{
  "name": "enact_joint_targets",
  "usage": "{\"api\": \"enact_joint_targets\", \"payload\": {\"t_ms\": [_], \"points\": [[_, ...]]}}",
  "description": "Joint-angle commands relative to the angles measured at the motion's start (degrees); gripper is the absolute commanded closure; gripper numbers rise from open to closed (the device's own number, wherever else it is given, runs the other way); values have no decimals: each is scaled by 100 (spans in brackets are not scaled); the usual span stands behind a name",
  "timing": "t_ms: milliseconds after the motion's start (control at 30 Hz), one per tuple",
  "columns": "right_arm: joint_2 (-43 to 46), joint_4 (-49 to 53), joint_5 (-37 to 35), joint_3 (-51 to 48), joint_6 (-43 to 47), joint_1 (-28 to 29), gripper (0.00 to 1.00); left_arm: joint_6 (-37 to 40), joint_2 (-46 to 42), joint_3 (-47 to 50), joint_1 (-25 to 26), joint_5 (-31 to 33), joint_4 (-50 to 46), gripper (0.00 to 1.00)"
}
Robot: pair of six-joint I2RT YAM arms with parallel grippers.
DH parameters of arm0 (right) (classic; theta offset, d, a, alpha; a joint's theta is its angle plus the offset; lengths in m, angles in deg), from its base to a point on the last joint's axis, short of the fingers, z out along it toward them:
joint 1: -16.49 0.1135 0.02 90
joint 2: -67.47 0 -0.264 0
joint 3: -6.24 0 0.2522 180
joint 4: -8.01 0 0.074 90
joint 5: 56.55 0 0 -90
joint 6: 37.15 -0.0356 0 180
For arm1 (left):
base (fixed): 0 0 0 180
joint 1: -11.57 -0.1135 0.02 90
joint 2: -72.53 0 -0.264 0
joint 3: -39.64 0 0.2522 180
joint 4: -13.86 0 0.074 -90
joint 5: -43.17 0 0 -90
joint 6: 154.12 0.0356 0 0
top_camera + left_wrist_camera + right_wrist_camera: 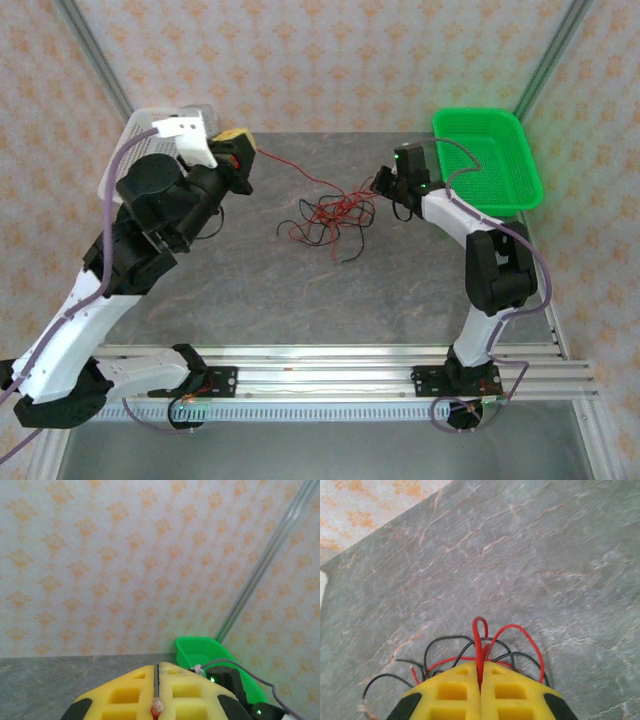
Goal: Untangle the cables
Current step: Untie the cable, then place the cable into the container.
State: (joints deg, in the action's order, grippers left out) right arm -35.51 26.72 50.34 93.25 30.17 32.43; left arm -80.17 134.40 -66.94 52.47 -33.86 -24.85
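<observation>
Item: cables (326,216), thin red and black wires in one loose curly tangle, lying mid-table (300,300) between the arms.
left gripper (246,150): pressed together, pinching a red strand.
right gripper (481,672): pressed together on a red loop at the tangle's right edge.

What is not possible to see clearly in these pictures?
- Top view: which strand of the cables crosses over which; the wires are too thin.
- Left wrist view: the red wire in the shut jaws of the left gripper; the bottom edge cuts it off.
- Right wrist view: the wires' lower parts; the right gripper covers them.
</observation>
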Motion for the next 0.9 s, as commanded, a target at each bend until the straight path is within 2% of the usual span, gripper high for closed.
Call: {"api": "enact_joint_targets", "payload": {"t_ms": [0,167,567,833,867], "points": [[93,-198,-742,-164,156,-43,100,124,-164,-412,32,578,-161,100],[37,-452,-1161,-470,145,-41,100,534,-133,-830,30,1050,55,100],[-135,-835,-1372,-1053,108,-39,100,1760,-26,-1516,27,1509,1327,100],[39,-810,-1017,-1109,265,-38,100,2831,117,-1490,32,2335,2170,100],[100,-767,-944,-1098,295,-31,97,2995,165,-1466,32,2484,2298,100]]}}
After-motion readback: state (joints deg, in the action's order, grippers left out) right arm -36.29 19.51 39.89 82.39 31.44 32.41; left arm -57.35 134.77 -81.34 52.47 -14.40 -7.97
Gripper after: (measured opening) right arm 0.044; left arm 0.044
